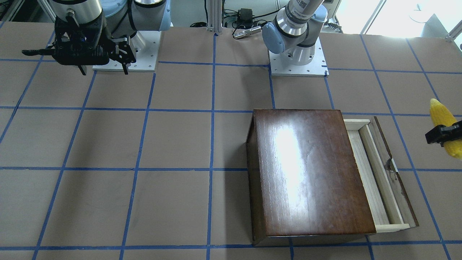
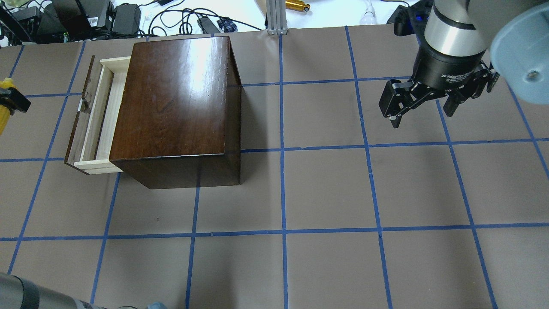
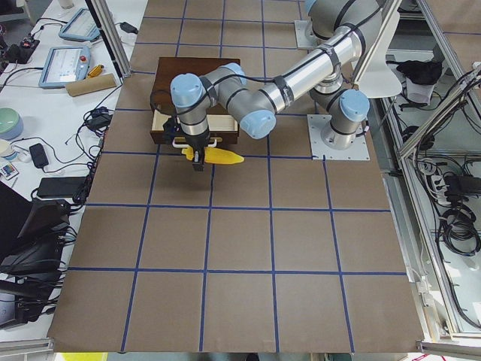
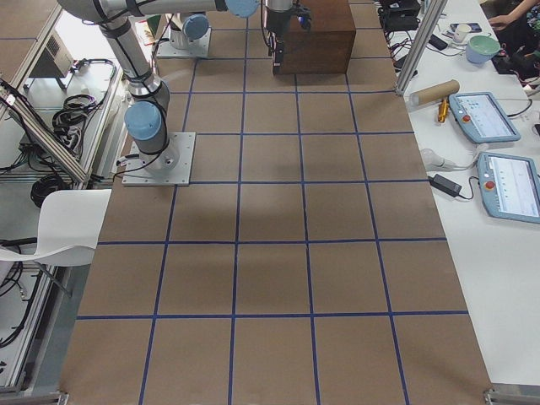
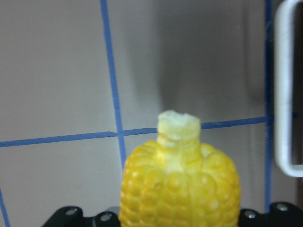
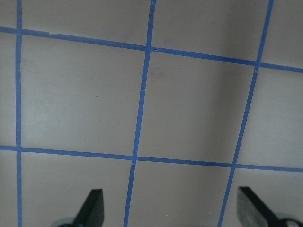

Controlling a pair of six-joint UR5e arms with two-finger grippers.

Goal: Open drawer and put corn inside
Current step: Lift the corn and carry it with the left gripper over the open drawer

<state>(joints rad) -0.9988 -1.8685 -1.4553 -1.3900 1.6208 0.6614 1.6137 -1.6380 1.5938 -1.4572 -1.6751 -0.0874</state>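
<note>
now the left gripper (image 1: 447, 133) clamps the corn (image 1: 441, 113) near the open drawer (image 1: 382, 180), right gripper (image 2: 421, 118) spread apart.

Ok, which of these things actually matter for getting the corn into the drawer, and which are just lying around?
For the job: corn, held in the left gripper; drawer, partly open; wooden box.
Just lying about: cardboard tube, tablet, bowl, cables. The right gripper is open and idle.

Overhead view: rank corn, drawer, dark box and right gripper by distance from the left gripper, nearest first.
1. corn, in the jaws of the left gripper, far left edge.
2. drawer, pulled open, just to the right.
3. box, beyond the drawer, left of centre.
4. right gripper, far right, open above the table.
</note>
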